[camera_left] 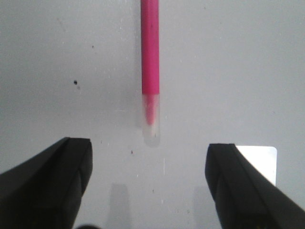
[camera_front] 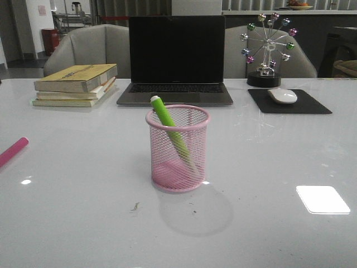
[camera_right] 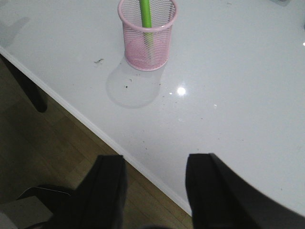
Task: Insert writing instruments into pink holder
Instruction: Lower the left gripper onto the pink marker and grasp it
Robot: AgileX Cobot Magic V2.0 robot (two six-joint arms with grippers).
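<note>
The lime green marker (camera_front: 170,134) already stands inside the pink holder (camera_front: 178,149), leaning with its white tip over the rim, because it is longer than the cup is tall and can only rest slanted against the mesh. The pink-red marker (camera_left: 150,52) lies flat on the worktop (camera_front: 268,167), so I judge that half of the task remains.

The left claw (camera_left: 148,164) hangs above this marker with its jaws spread wide and nothing between them. The pale end of the marker lies just ahead of the gap, on the middle line between the two fingers (camera_left: 52,179), and the body runs straight away from the claw. This pose looks like preparation for a grasp; the claw would probably need to go forward and down first.

The right claw (camera_right: 155,183) is also released and holds nothing. It waits over the near edge of the worktop, with the holder well ahead of it, slightly to one side.
</note>
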